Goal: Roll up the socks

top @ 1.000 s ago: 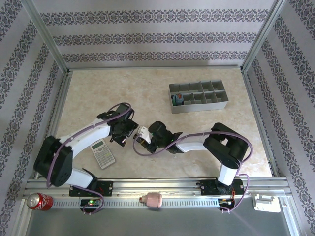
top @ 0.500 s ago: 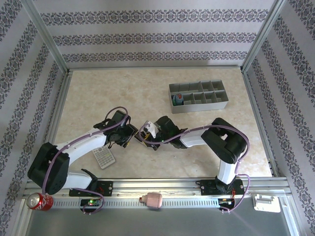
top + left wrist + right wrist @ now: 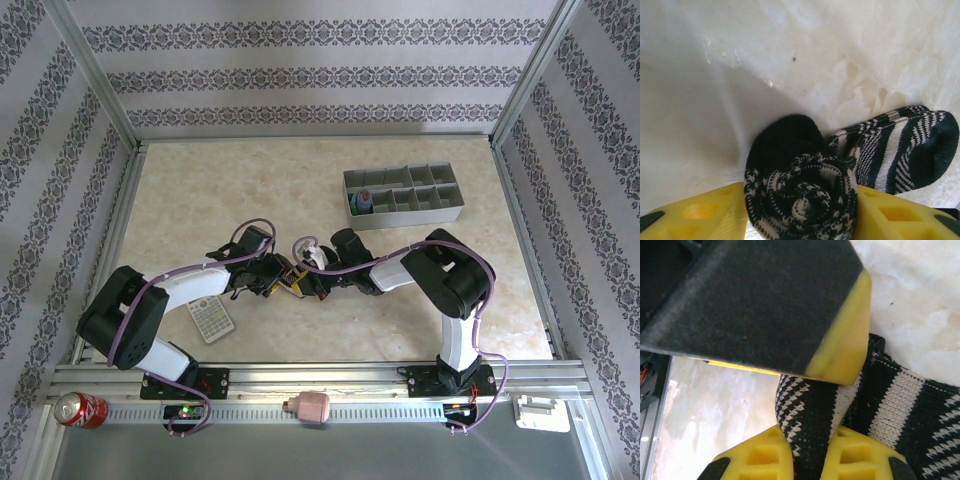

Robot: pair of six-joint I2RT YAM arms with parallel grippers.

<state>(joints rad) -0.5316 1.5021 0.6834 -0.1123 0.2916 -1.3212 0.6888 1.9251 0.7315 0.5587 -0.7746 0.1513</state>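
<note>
Mid-desk, the left claw (image 3: 800,212) grips the rolled end of the striped sock (image 3: 890,150), its loose end flat on the desk (image 3: 790,50), as the right claw (image 3: 807,460) pinches the same sock; the small blue bottle (image 3: 362,205) sits in the tray (image 3: 410,219).

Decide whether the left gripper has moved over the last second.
Yes. The left gripper has shifted right, farther from the grey calculator, holding the striped sock.

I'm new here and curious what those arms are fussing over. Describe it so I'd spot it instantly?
On the marbled table, look mid-table where the left arm and right arm meet. Between their yellow fingers lies the black-and-white striped sock, one end wound into a tight roll. It is soft knit, unlike the hard grey calculator nearby.
</note>
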